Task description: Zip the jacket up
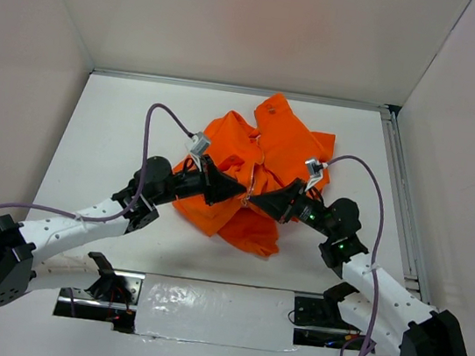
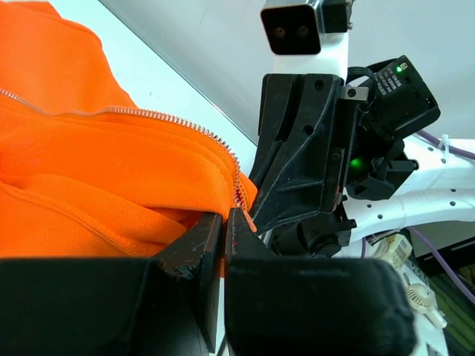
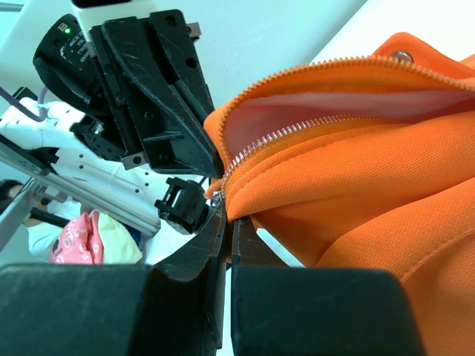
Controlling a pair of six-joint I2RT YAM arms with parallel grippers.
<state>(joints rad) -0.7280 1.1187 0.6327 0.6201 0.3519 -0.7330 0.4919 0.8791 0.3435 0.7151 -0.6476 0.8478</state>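
Observation:
The bright orange jacket (image 1: 262,159) lies crumpled in the middle of the white table, its pale zipper (image 1: 258,168) running down the front. My left gripper (image 1: 240,194) and right gripper (image 1: 250,201) meet tip to tip at the zipper's lower end, lifted well above the table. In the left wrist view the gripper (image 2: 224,222) is shut on the orange hem beside the zipper teeth (image 2: 171,119). In the right wrist view the gripper (image 3: 228,222) is shut on the fabric edge at the zipper's foot (image 3: 223,182), with the pale pink lining (image 3: 334,111) showing in the open front.
White walls enclose the table (image 1: 121,126) on three sides, with a metal rail (image 1: 403,192) along the right. Purple cables (image 1: 162,119) loop above both arms. A gap with a white strip (image 1: 211,303) lies at the near edge between the arm bases.

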